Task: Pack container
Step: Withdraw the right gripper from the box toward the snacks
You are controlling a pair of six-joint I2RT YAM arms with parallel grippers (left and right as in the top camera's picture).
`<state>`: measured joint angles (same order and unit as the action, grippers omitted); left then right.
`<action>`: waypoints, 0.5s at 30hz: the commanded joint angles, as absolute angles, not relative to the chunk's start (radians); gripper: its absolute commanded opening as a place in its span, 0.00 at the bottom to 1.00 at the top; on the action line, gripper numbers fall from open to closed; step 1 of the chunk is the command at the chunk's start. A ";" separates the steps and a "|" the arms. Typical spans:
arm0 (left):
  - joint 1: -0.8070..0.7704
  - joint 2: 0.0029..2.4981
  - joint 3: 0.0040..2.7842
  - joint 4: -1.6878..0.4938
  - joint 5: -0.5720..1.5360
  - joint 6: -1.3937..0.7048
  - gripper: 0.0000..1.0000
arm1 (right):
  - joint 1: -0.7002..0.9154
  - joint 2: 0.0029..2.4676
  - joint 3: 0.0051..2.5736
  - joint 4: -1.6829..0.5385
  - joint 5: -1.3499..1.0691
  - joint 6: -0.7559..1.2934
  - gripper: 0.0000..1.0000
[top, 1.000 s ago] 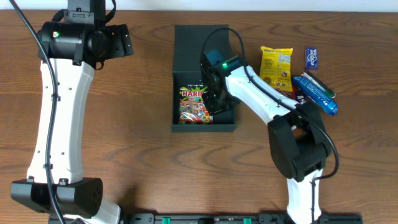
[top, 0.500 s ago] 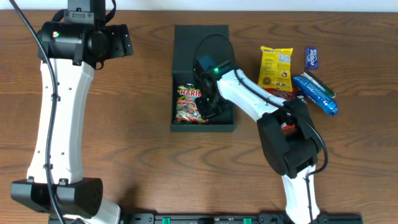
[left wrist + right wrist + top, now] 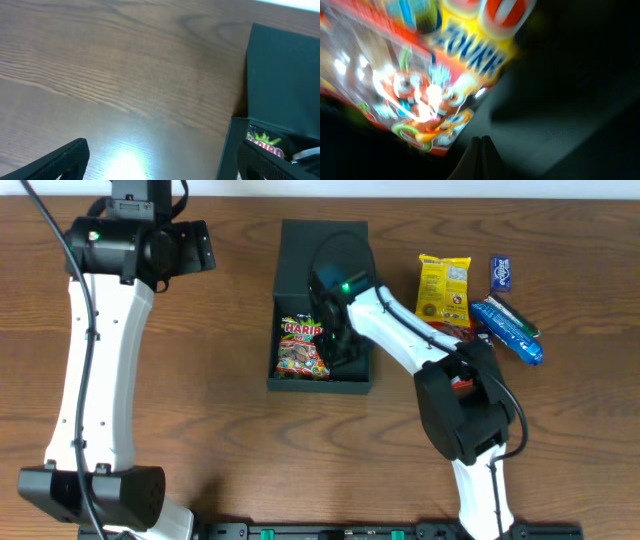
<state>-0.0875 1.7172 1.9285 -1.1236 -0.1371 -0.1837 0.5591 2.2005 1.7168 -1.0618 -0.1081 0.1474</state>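
Note:
The dark teal container (image 3: 320,384) stands open at the table's middle, its flap lid lying flat behind it. A Haribo gummy packet (image 3: 303,347) lies in its left half. My right gripper (image 3: 337,346) is down inside the container, right of the packet. In the right wrist view its fingers (image 3: 481,150) are pressed shut with nothing between them, over the dark box floor (image 3: 560,125), with the blurred packet (image 3: 420,65) beside them. My left gripper (image 3: 186,248) is open and empty above bare table at the far left; its view shows the container (image 3: 285,75) and packet (image 3: 265,140).
A yellow snack packet (image 3: 444,288) lies right of the container. Two blue packets (image 3: 503,273) (image 3: 510,330) lie further right, near the table's right side. A red item (image 3: 460,332) shows partly under my right arm.
My right gripper moved left inside the container, pushing the Haribo packet left. The container slid and turned slightly to the left. The left arm stayed still.

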 commanded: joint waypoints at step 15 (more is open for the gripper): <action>-0.090 1.909 1.522 -0.955 0.204 -0.267 0.95 | 0.341 2.099 2.044 -1.190 -0.058 0.103 0.01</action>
<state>-0.0879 1.8904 1.5169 -0.9607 0.1410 -0.2455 0.3943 2.1838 1.9854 -1.1847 -0.0704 0.1371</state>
